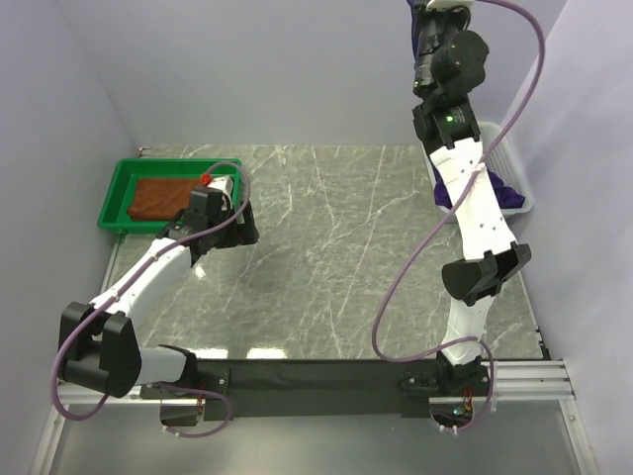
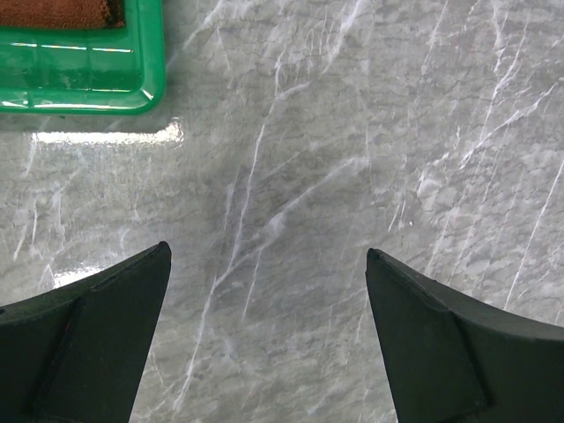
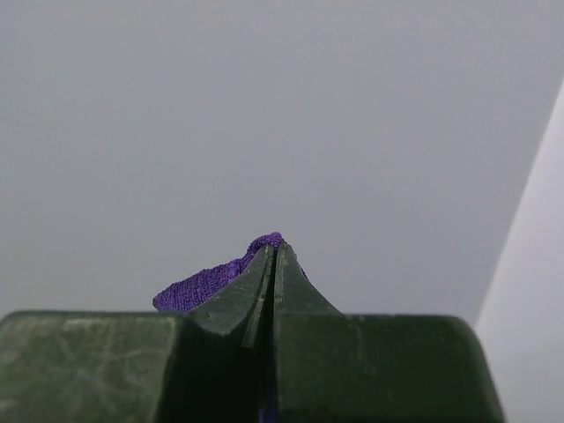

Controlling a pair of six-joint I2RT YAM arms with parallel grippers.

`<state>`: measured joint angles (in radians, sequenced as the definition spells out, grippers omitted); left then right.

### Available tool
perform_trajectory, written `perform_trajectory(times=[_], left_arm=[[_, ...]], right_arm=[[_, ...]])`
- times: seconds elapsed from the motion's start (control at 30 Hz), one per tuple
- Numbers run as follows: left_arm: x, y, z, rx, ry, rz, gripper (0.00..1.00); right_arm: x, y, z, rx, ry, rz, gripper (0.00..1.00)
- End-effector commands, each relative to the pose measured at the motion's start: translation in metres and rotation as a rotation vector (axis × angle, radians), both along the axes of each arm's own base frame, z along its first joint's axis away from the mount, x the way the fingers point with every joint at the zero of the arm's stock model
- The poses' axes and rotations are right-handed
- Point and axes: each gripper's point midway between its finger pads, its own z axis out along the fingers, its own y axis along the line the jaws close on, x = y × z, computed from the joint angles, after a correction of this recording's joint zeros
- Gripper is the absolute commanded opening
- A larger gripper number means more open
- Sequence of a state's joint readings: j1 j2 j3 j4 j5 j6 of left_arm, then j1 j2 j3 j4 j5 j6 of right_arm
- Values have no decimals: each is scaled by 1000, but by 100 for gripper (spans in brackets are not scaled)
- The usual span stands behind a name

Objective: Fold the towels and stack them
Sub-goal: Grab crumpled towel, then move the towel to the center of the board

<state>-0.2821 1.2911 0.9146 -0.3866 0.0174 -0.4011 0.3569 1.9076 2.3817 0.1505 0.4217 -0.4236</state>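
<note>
A rust-brown towel (image 1: 163, 198) lies flat in the green tray (image 1: 111, 203) at the far left. My left gripper (image 1: 242, 223) hovers just right of the tray, low over the marble. Its wrist view shows the gripper (image 2: 267, 251) open and holding nothing, with the tray's corner (image 2: 84, 75) and the towel's edge (image 2: 62, 11) at upper left. My right arm is raised high at the back right. The right gripper (image 3: 276, 248) is shut on a fold of a purple towel (image 3: 203, 284) that pokes out beside its fingers. More purple towel (image 1: 504, 190) lies in the white basket (image 1: 512, 158).
White walls stand close on the left, back and right of the marble table (image 1: 346, 247). The right arm's purple cable (image 1: 415, 267) loops down over the table's right half. A black strip (image 1: 316, 376) runs along the near edge between the arm bases.
</note>
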Motion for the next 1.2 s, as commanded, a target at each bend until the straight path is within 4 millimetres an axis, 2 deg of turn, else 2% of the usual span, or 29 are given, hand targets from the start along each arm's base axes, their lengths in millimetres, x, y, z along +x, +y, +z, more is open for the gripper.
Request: perform_trajectory(times=[0.0,0.1,0.17,0.27,0.3,0.33,0.37,0.4,0.43,0.47,0.5,0.53,0.57,0.6,0.63,0.7,0.73,0.8,0.83,0.87,0.9,0.97,1.0,1.07,1.1,1.13,1.17], left_arm=[[8,0,12,14,-36,-4,98],[8,0,12,13,-35,-3,98],[8,0,12,14,-34,-3,98],[8,0,13,13,-37,-5,98],[8,0,13,13,-37,-3,98],[8,0,13,11,-38,-4,98],[9,5,12,30,-41,18,98],[9,6,13,31,-45,20,98],[10,6,14,32,-48,23,98],[10,6,14,33,-49,24,98],[10,7,14,35,-51,28,98],[10,7,14,36,-49,32,98],[10,8,14,36,-48,32,98],[10,8,14,37,-50,33,98],[9,8,14,38,-50,39,98],[10,9,16,34,-57,44,98],[10,8,17,28,-57,41,98],[11,5,20,16,-69,36,98],[10,5,21,11,-70,34,98],[10,4,21,8,-73,36,97],[11,3,21,1,-72,38,97],[10,-3,19,-13,-55,27,97],[8,-5,18,-20,-44,28,97],[6,-18,18,-21,-35,7,97],[4,-24,18,-28,-24,1,97],[3,-30,20,-34,-25,-9,97],[-1,-42,21,-38,-22,-35,97]], right_arm=[[-73,0,94,89,-302,152,0],[-85,3,102,115,-336,200,0],[-88,5,99,110,-313,226,0],[-84,28,65,78,-186,316,0],[-83,32,51,67,-149,322,0],[-83,37,23,52,-79,330,0],[-84,41,7,53,-38,345,0],[-98,42,-4,57,8,374,0],[-89,51,-49,44,118,386,0],[-93,57,-73,42,180,416,0],[-100,70,-105,53,270,471,0],[-114,77,-150,48,368,511,0],[-125,87,-178,48,436,559,0],[-138,94,-218,58,556,584,0],[-164,112,-264,22,668,640,0],[-203,125,-327,94,882,690,0],[-239,141,-366,80,989,760,0],[-292,152,-406,140,1158,840,0],[-327,160,-439,112,1269,875,0],[-347,160,-455,119,1339,884,0],[-372,152,-481,169,1465,843,0],[-408,146,-504,186,1599,824,0],[-423,134,-523,226,1690,755,0],[-447,123,-538,264,1818,702,4],[-456,108,-549,237,1874,634,14],[-457,103,-550,230,1882,613,23],[-454,99,-550,206,1868,603,42]])
